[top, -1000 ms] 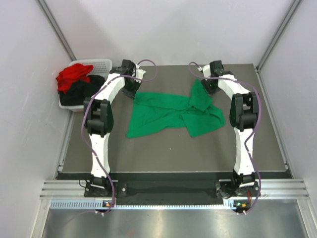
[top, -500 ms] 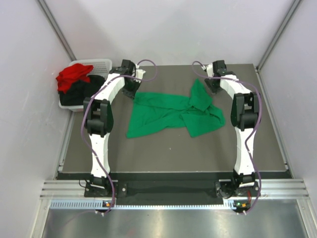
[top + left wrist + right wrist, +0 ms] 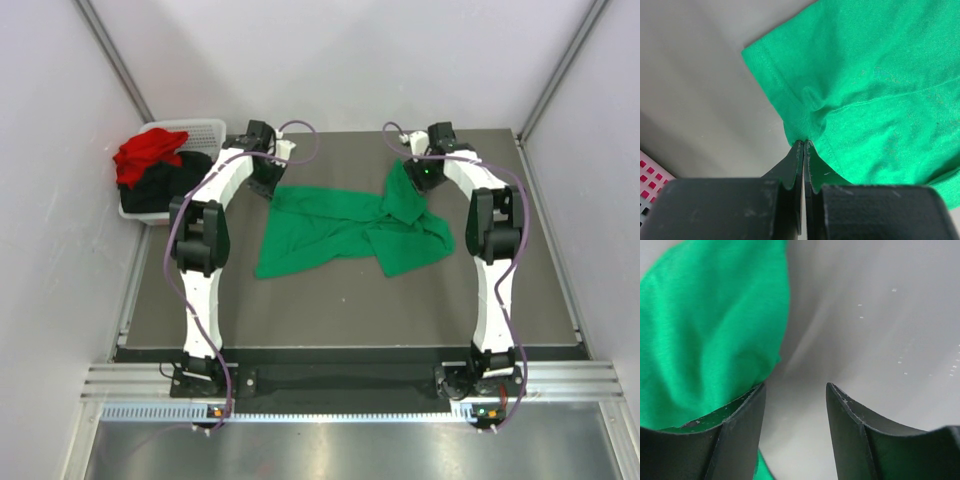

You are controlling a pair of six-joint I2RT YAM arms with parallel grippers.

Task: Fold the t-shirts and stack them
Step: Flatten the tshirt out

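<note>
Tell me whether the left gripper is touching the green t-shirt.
Touching: left wrist view shows the left gripper, jaws shut, pinching the green t-shirt at its hem.

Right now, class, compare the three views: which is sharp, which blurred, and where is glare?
Top external: evenly lit, sharp, dull glare on the metal sheet in front. Left wrist: green t-shirt hem stitching crisp. Right wrist: shirt and table out of focus, black fingers clearer.
</note>
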